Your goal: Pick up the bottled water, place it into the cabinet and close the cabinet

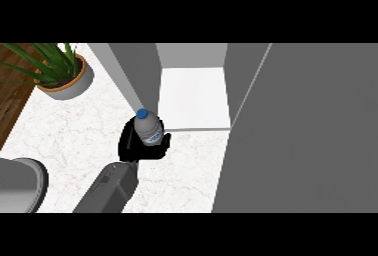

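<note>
head view, steeply down, counter [66,135] close

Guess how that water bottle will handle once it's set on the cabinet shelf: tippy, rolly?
The bottle looks tall and narrow with a small blue cap, so it may tip if released off upright. Its round body would probably roll if it fell over. The left hand is curled round its lower part, and the smooth sides could be a bit slippery. The cabinet shelf looks flat.
</note>
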Robot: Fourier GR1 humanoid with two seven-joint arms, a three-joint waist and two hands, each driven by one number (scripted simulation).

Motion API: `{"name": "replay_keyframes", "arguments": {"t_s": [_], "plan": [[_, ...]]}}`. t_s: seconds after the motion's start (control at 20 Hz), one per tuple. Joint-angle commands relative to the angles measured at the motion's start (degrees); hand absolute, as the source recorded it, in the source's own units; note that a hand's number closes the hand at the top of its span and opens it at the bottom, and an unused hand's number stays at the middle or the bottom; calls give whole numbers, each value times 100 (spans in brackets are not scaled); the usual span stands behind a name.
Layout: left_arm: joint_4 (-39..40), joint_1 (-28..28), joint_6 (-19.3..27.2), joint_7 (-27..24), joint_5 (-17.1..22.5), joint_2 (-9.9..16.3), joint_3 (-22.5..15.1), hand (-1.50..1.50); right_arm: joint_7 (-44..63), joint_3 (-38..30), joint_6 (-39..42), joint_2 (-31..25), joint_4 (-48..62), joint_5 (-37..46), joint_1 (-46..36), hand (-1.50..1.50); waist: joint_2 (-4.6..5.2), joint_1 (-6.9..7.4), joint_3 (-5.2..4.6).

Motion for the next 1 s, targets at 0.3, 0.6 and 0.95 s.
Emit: {"name": "replay_keyframes", "arguments": {"t_s": [0.3,0.6,0.95], "plan": [[-475,-1004,1173,531,539,-127,-931,150,-79,-607,508,138,93,-1212,-2,-150,-14,-262,4],[-492,-1201,1668,594,734,-121,-1181,150,-322,-897,820,92,527,-1485,-189,-150,29,-434,3],[-22,-2191,2765,1125,776,-131,-1342,150,-460,-1446,1183,-64,869,-1987,-146,-150,74,-438,0]]}}
